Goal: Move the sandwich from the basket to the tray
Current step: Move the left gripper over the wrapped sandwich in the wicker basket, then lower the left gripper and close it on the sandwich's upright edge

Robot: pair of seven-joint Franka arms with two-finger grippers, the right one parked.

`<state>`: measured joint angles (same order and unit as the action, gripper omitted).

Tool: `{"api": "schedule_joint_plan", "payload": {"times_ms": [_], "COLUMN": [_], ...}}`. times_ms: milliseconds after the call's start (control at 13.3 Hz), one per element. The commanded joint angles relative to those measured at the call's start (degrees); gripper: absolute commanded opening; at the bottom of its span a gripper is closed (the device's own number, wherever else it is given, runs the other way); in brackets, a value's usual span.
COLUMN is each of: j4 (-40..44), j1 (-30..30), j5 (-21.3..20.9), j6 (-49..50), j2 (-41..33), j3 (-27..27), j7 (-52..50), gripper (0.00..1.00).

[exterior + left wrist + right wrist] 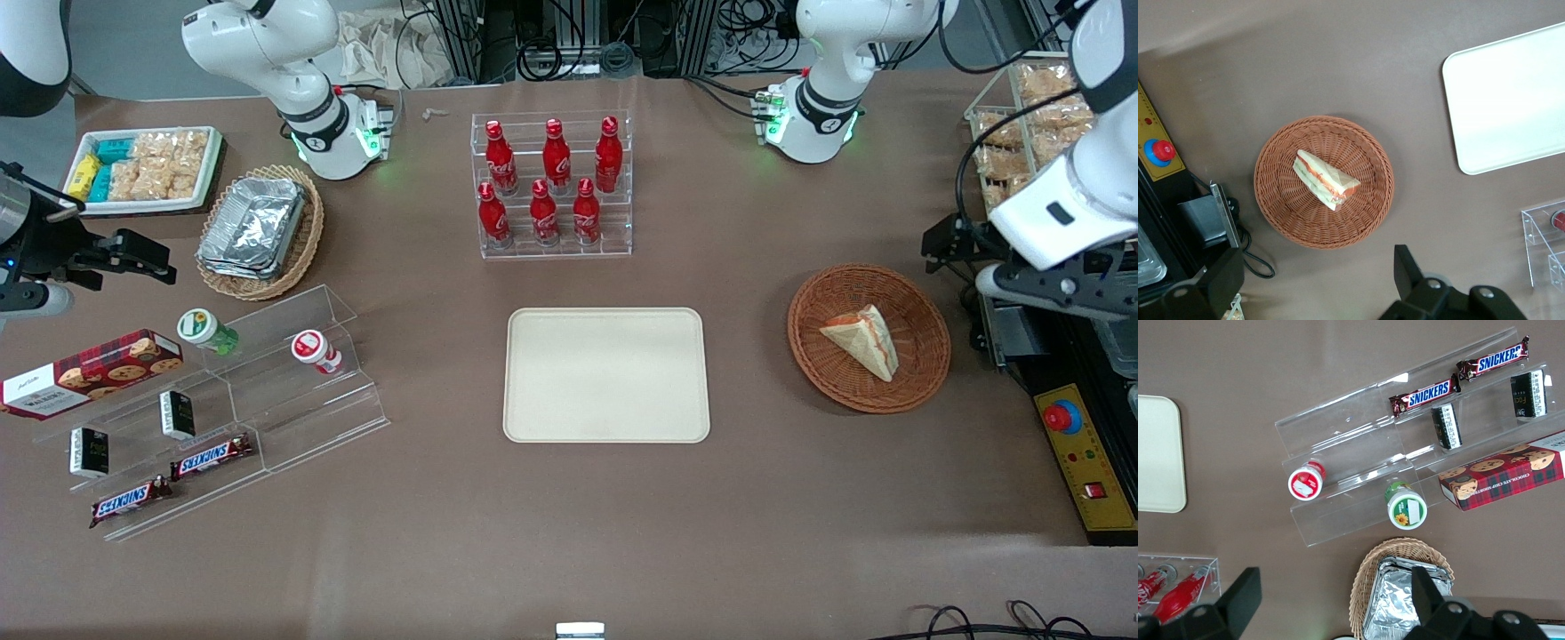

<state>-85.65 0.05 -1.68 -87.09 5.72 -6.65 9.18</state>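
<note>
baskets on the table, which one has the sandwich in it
The reddish-brown round basket toward the working arm's end, holding the sandwich; the tan basket holds foil trays. The hand hovers open above it.

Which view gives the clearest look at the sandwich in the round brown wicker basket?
The left wrist view: the triangular white-bread sandwich lies centred in the round reddish-brown wicker basket, filling edge visible, with the open gripper above. The front view shows it too, smaller. The right wrist view misses it.

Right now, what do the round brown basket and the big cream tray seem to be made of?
The round reddish-brown woven basket looks like wicker, from its visible weave. The flat cream rectangular tray seems smooth matte plastic or pulp; unclear which. The open tool hovers above the basket.
</note>
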Motion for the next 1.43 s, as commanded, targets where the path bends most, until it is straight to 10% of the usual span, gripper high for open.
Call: {"api": "schedule_joint_plan", "payload": {"times_ms": [0, 301, 978, 1355], "j4": [3.2, 2.3, -37.3, -43.6], "j1": [-0.9, -0.7, 0.4, 1.3], "j5": [-0.2, -0.1, 0.6, 0.3], "j6": [1.1, 1.8, -32.0, -38.8], "j2": [1.9, 2.2, -11.1, -7.8], "j3": [1.1, 1.1, 1.0, 1.2], "j7": [0.5, -7.5, -51.3, -59.0], "gripper": [1.00, 1.00, 1.00, 1.00]}}
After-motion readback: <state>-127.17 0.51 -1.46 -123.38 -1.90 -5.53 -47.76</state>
